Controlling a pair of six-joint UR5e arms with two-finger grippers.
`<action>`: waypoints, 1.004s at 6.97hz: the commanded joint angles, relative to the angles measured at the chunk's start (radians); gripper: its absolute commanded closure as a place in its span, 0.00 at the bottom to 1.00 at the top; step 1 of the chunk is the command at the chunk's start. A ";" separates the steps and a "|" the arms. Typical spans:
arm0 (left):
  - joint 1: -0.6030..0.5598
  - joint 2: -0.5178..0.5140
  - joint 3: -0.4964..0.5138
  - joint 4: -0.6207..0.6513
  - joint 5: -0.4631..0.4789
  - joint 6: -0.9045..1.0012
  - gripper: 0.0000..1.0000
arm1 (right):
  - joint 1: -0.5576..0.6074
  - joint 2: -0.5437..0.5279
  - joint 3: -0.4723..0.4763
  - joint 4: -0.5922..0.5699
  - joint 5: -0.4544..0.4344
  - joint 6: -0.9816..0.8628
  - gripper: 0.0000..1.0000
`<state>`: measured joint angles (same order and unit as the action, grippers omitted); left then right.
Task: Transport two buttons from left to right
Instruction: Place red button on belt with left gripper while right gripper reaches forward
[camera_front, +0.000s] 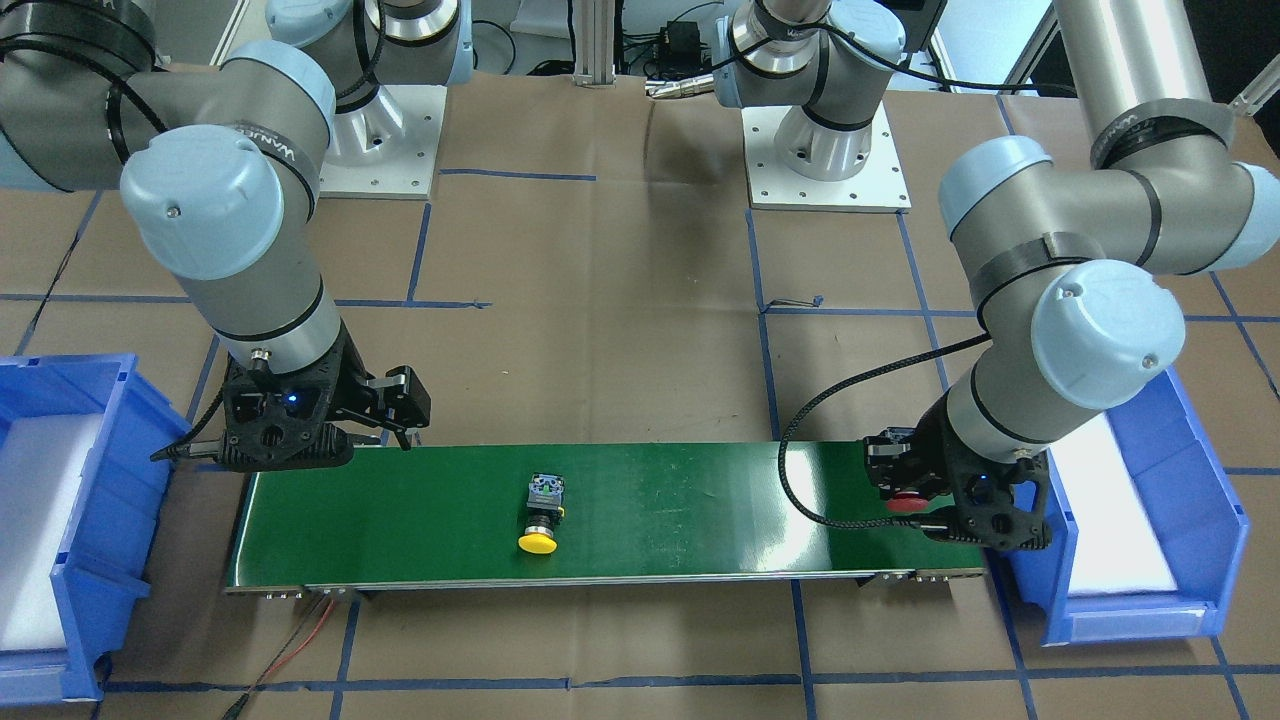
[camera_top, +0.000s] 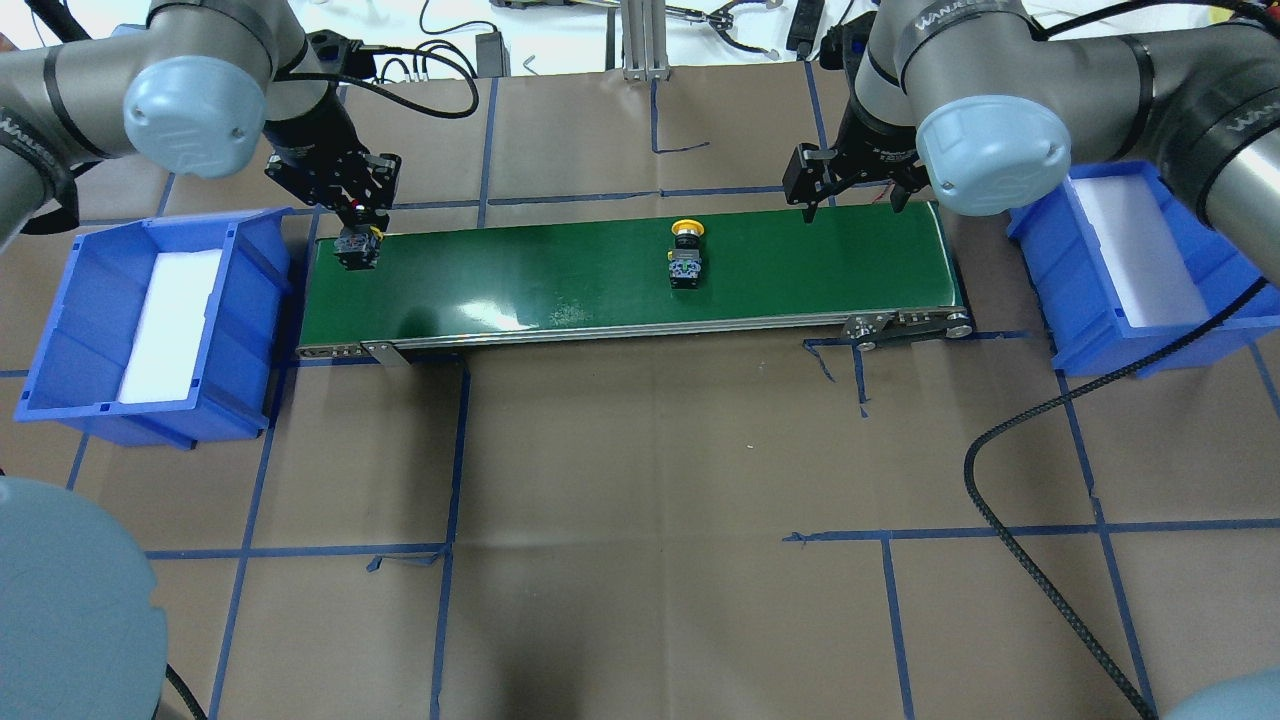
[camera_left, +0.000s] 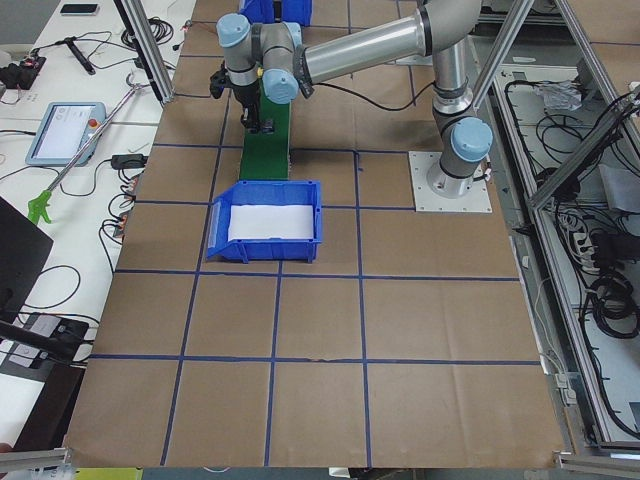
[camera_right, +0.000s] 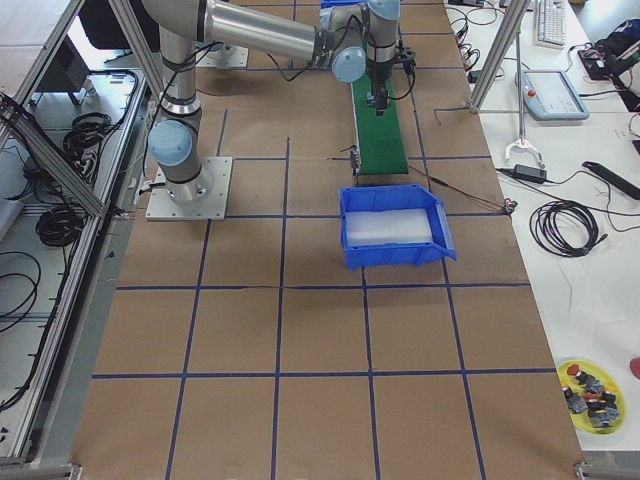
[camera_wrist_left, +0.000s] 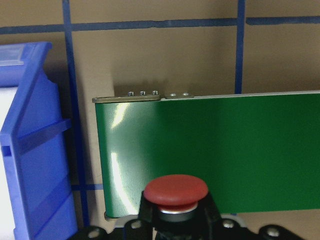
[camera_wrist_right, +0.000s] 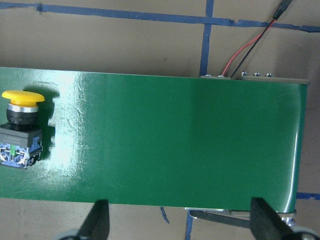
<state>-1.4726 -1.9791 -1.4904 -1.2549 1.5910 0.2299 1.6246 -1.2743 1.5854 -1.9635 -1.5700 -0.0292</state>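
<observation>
The red button (camera_wrist_left: 176, 190) sits in my left gripper (camera_top: 356, 232), which is shut on its black body over the left end of the green conveyor belt (camera_top: 560, 280); the red cap (camera_front: 908, 500) also shows in the front-facing view. The yellow button (camera_top: 686, 255) lies on its side on the belt right of centre, and the right wrist view has the yellow button (camera_wrist_right: 20, 127) at its left edge. My right gripper (camera_top: 852, 195) hangs open above the belt's right end, its fingers (camera_wrist_right: 98, 220) spread wide with nothing between them.
A blue bin (camera_top: 60, 330) with a white liner stands off the belt's left end, and a second blue bin (camera_top: 1100, 340) off its right end. Red and black wires (camera_wrist_right: 250, 47) run from the belt's right end. Blue tape lines cross the brown table cover.
</observation>
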 joint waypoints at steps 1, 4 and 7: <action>0.005 -0.026 -0.059 0.126 0.001 0.029 0.95 | -0.002 0.027 -0.004 0.000 -0.001 0.000 0.00; 0.006 -0.061 -0.073 0.161 0.000 0.014 0.95 | 0.000 0.033 0.007 0.000 0.001 0.000 0.00; 0.003 -0.055 -0.116 0.198 0.001 -0.006 0.55 | 0.001 0.072 0.005 -0.012 0.011 0.005 0.00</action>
<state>-1.4679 -2.0363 -1.5957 -1.0669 1.5911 0.2384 1.6267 -1.2141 1.5928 -1.9710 -1.5620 -0.0251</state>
